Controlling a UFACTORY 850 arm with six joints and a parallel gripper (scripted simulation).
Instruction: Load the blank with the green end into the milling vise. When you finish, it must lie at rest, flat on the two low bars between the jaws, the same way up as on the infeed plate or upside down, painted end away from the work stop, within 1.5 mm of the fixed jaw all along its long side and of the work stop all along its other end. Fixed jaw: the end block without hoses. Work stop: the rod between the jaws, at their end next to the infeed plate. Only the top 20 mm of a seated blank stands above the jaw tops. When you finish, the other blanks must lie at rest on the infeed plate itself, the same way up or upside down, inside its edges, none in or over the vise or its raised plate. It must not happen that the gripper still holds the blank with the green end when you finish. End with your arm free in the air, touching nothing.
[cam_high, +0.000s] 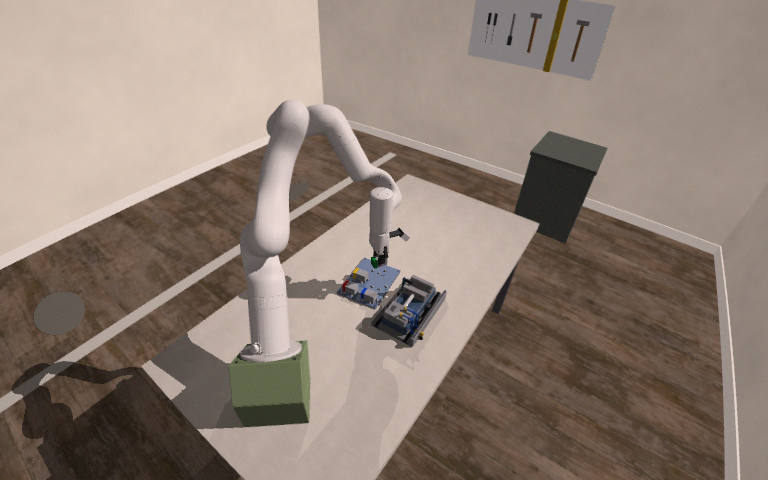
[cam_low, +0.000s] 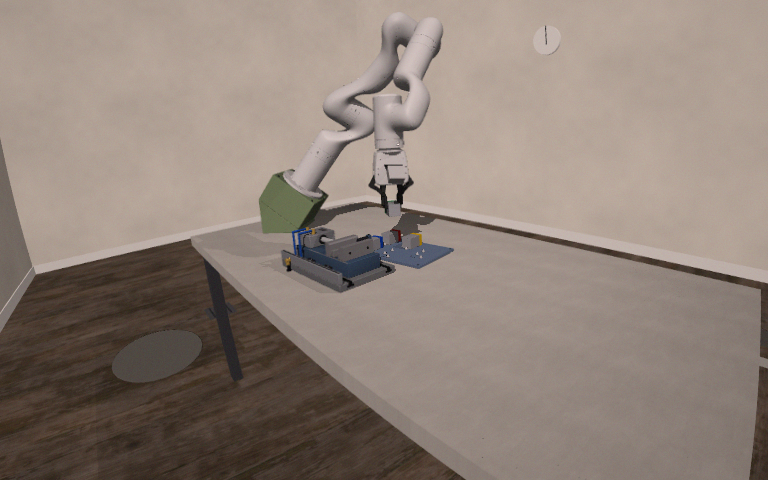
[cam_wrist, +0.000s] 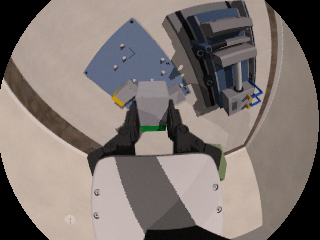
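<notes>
The gripper (cam_high: 380, 260) (cam_low: 392, 205) (cam_wrist: 152, 107) is shut on the grey blank with the green end (cam_low: 393, 211) (cam_wrist: 152, 95). It holds the blank in the air above the infeed plate (cam_high: 391, 274) (cam_low: 433, 256) (cam_wrist: 107, 57). In the wrist view the green end faces the gripper body, at the lower end of the blank. The vise stands beside the plate. Its fixed jaw (cam_high: 421, 281) (cam_wrist: 227, 25) is at the end away from the hose block (cam_high: 397, 315) (cam_wrist: 237, 101). No blank shows between the jaws. The work stop is too small to make out clearly.
The yellow-ended blank (cam_high: 361, 275) (cam_low: 410, 241) (cam_wrist: 127, 92), the red-ended blank (cam_high: 351, 290) and the blue-ended blank (cam_high: 370, 297) sit on the infeed plate. Small pins stand on the plate. Blue hoses (cam_wrist: 256, 94) rise from the hose block. Rails edge the vise's raised plate.
</notes>
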